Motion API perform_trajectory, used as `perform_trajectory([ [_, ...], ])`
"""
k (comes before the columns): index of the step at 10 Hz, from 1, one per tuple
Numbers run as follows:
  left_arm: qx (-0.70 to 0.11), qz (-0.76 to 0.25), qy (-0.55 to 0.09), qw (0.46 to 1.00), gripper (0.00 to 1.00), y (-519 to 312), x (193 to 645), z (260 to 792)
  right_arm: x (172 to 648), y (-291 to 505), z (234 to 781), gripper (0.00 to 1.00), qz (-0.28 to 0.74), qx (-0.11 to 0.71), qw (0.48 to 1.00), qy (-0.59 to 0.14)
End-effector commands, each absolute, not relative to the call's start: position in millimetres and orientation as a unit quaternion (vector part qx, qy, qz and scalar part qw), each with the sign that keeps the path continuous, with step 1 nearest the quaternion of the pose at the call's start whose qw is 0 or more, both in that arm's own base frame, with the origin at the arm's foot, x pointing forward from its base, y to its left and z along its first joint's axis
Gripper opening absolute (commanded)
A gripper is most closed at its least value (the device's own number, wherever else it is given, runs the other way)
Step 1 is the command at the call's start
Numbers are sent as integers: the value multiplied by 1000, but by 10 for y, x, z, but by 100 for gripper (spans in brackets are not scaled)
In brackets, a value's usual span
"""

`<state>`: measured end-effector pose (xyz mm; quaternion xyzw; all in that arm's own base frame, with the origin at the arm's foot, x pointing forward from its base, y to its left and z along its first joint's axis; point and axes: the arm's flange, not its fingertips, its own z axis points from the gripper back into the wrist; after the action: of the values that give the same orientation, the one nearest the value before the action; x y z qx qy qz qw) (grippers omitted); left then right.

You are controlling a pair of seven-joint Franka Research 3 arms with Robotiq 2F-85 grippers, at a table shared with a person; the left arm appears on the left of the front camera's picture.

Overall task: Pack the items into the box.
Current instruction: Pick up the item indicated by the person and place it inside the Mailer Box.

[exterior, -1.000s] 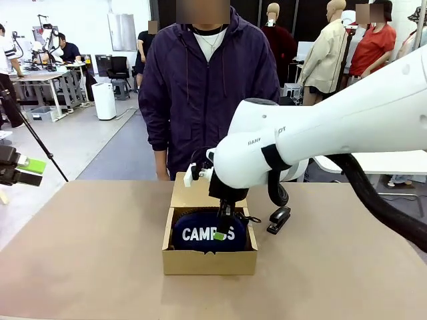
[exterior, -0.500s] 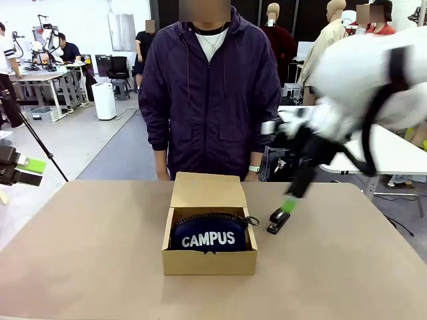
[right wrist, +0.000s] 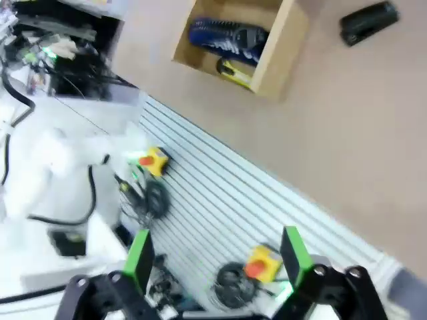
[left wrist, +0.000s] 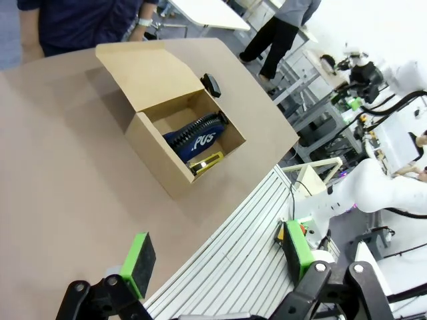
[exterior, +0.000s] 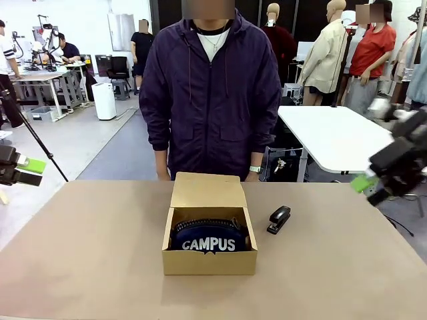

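My right gripper (right wrist: 217, 261) hung wide open and empty beyond the table's (exterior: 87, 267) right edge. My left gripper (left wrist: 218, 259) was also spread and holding nothing, off to the left. Between them the box (exterior: 209, 261) stood with its flap up, the CAMPUS pouch (exterior: 210, 239) and yellow utility knife (left wrist: 205, 162) inside. The stapler (exterior: 279, 219) lay just right of the box, near a person (exterior: 210, 93) standing at the far side.
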<state>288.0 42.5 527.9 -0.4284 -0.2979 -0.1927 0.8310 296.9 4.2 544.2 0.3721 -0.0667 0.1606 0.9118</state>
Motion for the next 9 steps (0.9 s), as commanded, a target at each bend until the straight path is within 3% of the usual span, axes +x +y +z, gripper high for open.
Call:
perform_trajectory([
  [1, -429, -200, -300, 828, 100, 442, 2879, 5278, 2585, -462, 5161, 100, -92, 544, 798, -241],
  [3, -429, -200, -300, 828, 100, 442, 2879, 5278, 2596, -855, 4728, 100, -138, 606, 741, -254],
  [4, -429, -200, -300, 828, 100, 442, 2879, 5278, 2733, -858, 4572, 100, -133, 603, 747, -247],
  [5, -429, -200, -300, 828, 100, 442, 2879, 5278, 2556, -897, 5019, 100, -24, 510, 849, -135],
  [9, -429, -200, -300, 828, 100, 442, 2879, 5278, 2556, -897, 5019, 100, -24, 510, 849, -135],
])
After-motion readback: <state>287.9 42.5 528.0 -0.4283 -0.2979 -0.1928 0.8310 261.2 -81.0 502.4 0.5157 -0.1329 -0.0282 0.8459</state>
